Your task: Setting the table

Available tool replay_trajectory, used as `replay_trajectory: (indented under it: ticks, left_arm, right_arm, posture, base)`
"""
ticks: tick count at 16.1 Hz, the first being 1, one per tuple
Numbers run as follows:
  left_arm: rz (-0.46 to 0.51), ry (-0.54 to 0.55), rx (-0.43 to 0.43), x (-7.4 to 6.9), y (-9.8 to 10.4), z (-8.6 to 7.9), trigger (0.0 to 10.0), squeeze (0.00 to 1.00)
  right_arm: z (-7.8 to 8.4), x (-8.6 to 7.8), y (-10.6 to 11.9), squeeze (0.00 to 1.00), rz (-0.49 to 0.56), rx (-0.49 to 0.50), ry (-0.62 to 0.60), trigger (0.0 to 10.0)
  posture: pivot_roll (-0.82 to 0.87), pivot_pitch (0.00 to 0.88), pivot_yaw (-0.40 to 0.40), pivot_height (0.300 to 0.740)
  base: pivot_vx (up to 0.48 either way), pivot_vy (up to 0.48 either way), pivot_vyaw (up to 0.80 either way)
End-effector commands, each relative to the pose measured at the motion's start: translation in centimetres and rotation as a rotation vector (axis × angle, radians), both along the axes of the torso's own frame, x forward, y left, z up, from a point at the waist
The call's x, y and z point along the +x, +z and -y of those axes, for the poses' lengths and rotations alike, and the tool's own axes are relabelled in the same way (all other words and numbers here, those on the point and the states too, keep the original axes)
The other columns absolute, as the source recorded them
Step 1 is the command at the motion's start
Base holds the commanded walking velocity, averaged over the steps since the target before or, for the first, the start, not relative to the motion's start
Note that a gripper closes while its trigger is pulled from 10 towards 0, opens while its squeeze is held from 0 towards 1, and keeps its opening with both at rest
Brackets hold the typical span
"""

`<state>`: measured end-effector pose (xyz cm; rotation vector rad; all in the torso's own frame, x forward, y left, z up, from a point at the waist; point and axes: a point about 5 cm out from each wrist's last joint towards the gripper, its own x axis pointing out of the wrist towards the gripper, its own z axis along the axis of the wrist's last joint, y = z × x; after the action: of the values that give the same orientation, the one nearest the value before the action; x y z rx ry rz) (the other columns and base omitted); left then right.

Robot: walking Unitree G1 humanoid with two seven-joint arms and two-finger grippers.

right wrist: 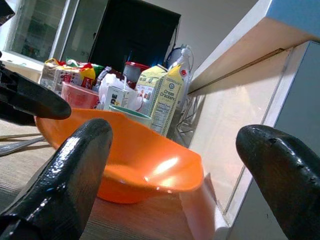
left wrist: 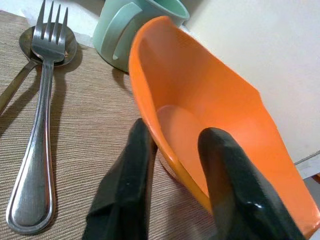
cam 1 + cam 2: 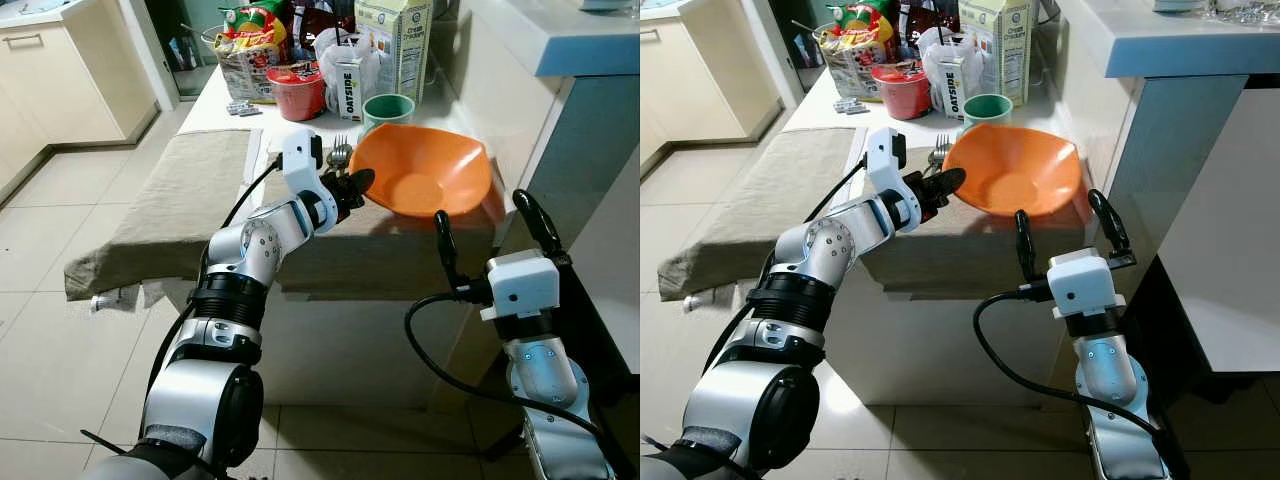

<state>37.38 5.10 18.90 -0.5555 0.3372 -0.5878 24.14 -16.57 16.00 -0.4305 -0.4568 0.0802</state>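
Both arms are built of rounded silver segments joined by black ribbed rings. Each wrist carries a boxy white housing, and a black cable loops from just behind it down along the forearm. The left gripper and right gripper each have two long, glossy black fingers with rounded tips.

My left gripper fingers: glossy black plastic, open astride the rim of the orange bowl, smooth semi-gloss plastic. Fork and spoon: polished metal. Placemat: matt ribbed woven cloth. Mug: smooth pale-green plastic look. Right gripper fingers: same glossy black.
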Motion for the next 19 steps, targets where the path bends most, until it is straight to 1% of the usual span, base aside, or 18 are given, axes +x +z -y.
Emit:
replay_trajectory:
  ticks: [1,2,7,12,15,16,17,19]
  left_arm:
    - [0.021,-0.001,-0.021,0.1,0.9,-0.1,0.0,0.0]
    - [0.024,0.002,-0.04,0.0,1.2,-0.2,0.0,0.0]
    - [0.048,0.009,-0.068,-0.1,2.1,-0.4,0.0,0.0]
    - [0.06,0.066,-0.092,0.0,2.7,-1.2,0.0,0.0]
    - [0.09,0.11,-0.127,0.3,3.8,-1.9,0.0,0.0]
    - [0.1,0.131,-0.136,0.4,4.1,-2.2,0.0,0.0]
    - [0.108,0.146,-0.147,0.5,4.4,-2.3,0.0,0.0]
    - [0.125,0.167,-0.172,0.6,5.3,-2.5,0.0,0.0]
  right_arm:
    - [-0.2,0.0,0.2,0.0,0.001,-0.001,0.011,10.0]
    - [-0.3,0.0,0.1,0.0,-0.002,-0.001,0.011,10.0]
    - [-0.3,0.1,0.0,0.0,-0.016,0.01,0.008,10.0]
    - [0.0,1.0,-1.0,0.0,-0.137,0.133,0.022,10.0]
    - [0.1,1.1,-1.4,0.0,-0.162,0.133,0.023,10.0]
    - [0.1,1.1,-1.6,0.0,-0.18,0.156,0.024,10.0]
    - [0.2,1.2,-1.8,0.0,-0.211,0.211,0.019,10.0]
    - [0.7,1.7,-2.3,0.0,-0.288,0.365,0.015,10.0]
  posture:
    - [-0.22,0.0,0.131,0.74]
    - [-0.22,0.0,0.131,0.74]
    - [-0.22,0.0,0.13,0.74]
    - [-0.21,0.0,0.124,0.74]
    - [-0.21,0.0,0.124,0.74]
    - [-0.21,0.0,0.123,0.74]
    - [-0.21,0.0,0.122,0.74]
    - [-0.21,0.0,0.122,0.74]
  base:
    - [0.0,0.0,0.0]
    - [0.0,0.0,0.0]
    - [0.0,0.0,0.0]
    - [0.0,0.0,0.0]
    - [0.0,0.0,0.0]
    - [0.0,0.0,0.0]
    - [0.0,0.0,0.0]
    - [0.0,0.0,0.0]
